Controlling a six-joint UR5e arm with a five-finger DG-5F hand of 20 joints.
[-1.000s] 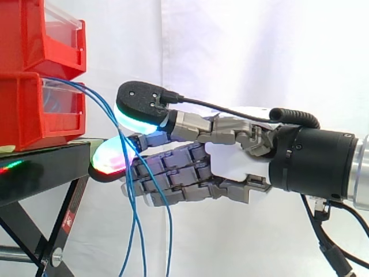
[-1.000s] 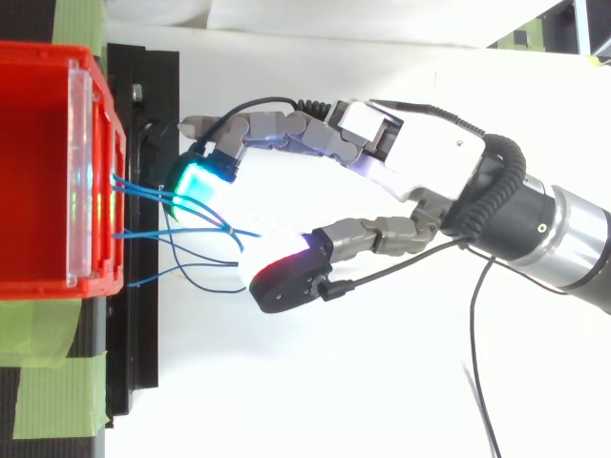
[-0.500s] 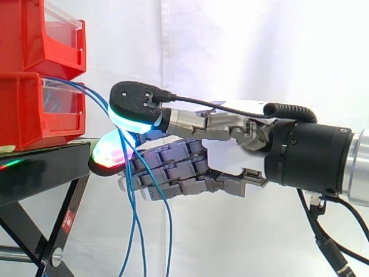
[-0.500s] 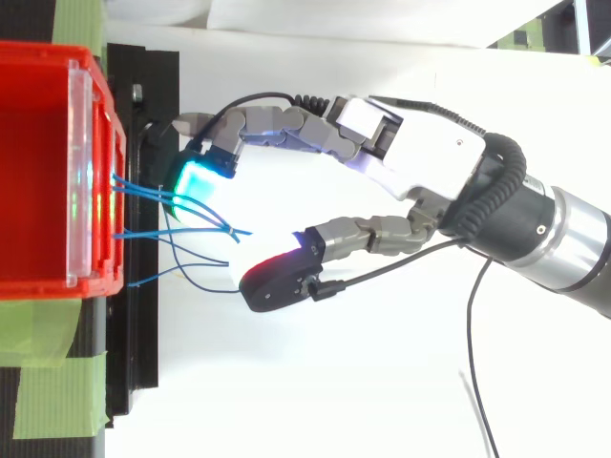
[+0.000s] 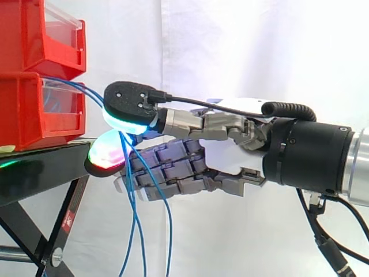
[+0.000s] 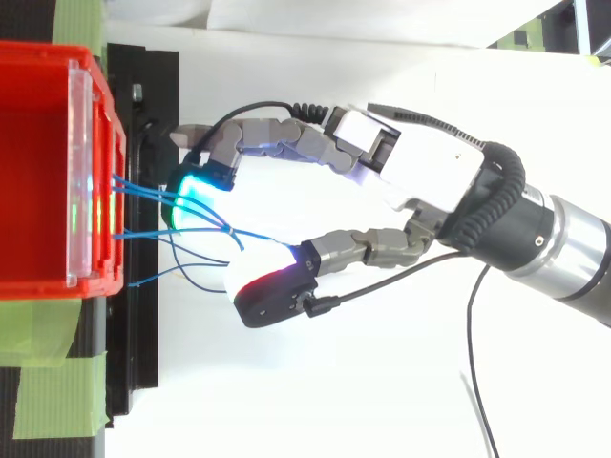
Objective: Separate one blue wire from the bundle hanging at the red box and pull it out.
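white curtain (image 5: 259, 46), black stand (image 5: 40, 173), green tape (image 6: 48, 410)

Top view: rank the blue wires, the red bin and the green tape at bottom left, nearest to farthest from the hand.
1. Blue wires: between the fingers of the hand, left of its palm.
2. Red bin: further left, past the wires.
3. Green tape: bottom-left corner.

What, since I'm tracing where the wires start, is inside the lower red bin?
Through the lower red plastic bin's clear front panel, thin blue wires show, leading out and hanging down. Its red walls and the upper red bin on top hide the rest.
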